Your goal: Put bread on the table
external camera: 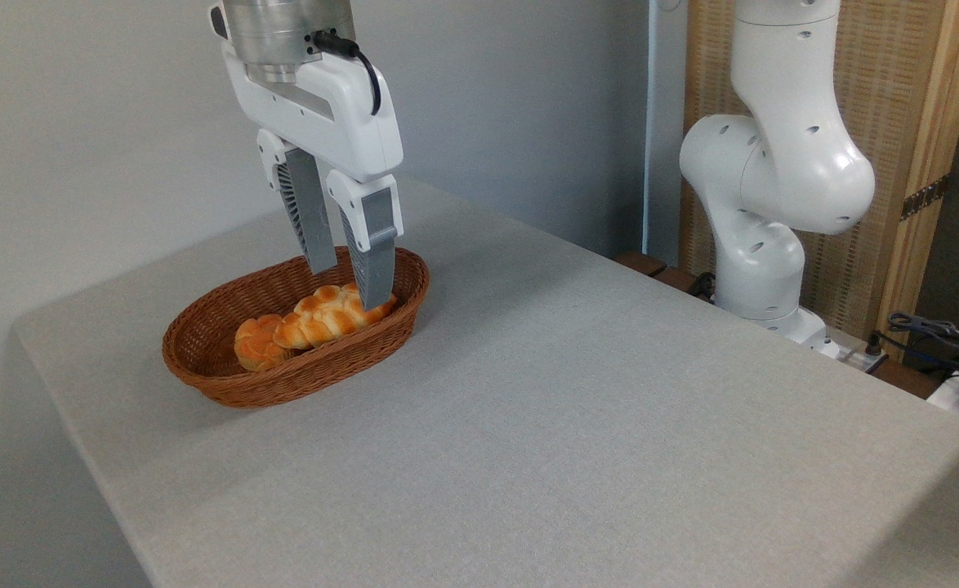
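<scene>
The bread (328,316), a braided golden-orange loaf, lies in the basket (226,384) on the worktop (569,408), touching a round bun (255,343). The jaws (349,287) hang open over its right end, one finger (373,253) reaching down to it.

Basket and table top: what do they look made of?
Basket: brown woven wicker or a plastic imitation, going by the visible weave and slight sheen. Table: covered in light grey speckled, matte material that looks like fabric; what lies under it is hidden.
</scene>
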